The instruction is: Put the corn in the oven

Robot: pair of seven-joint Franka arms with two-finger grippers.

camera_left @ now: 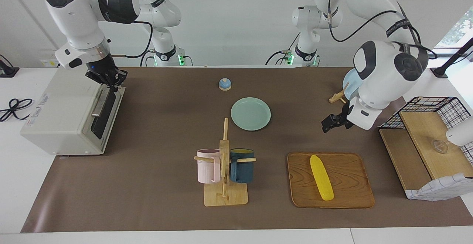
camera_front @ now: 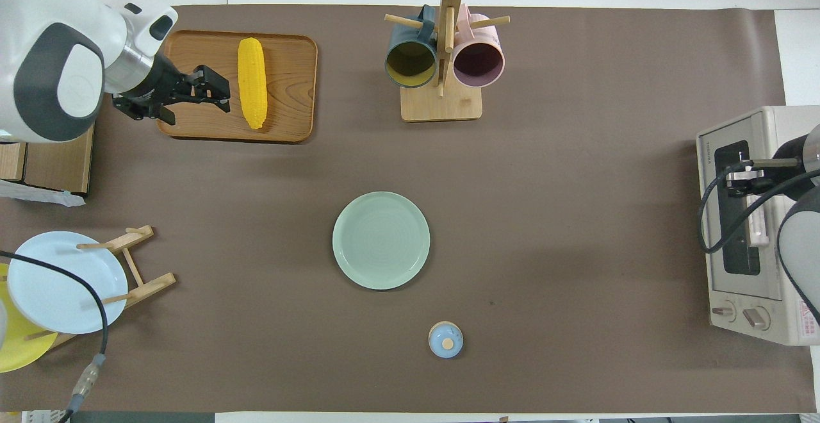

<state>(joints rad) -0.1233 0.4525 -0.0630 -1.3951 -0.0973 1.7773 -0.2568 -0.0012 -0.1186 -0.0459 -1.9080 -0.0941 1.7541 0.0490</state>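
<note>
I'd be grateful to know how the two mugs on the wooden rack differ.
The pink mug is pale; the blue mug is dark teal with a yellowish inside. The pink mug hangs toward the right arm's end of the mug rack, the blue toward the left arm's. Both hang by their handles on pegs, similar in size.

The corn (camera_left: pixel 321 178) is bright yellow with ribbed rows, on a brown wood-grain tray (camera_left: pixel 351 196). The oven (camera_left: pixel 59 118) is off-white with a dark door. A pale green plate (camera_left: pixel 251 113) rests on the brown tabletop (camera_left: pixel 155 185), alongside pink (camera_left: pixel 208 165) and navy (camera_left: pixel 242 165) mugs.
</note>
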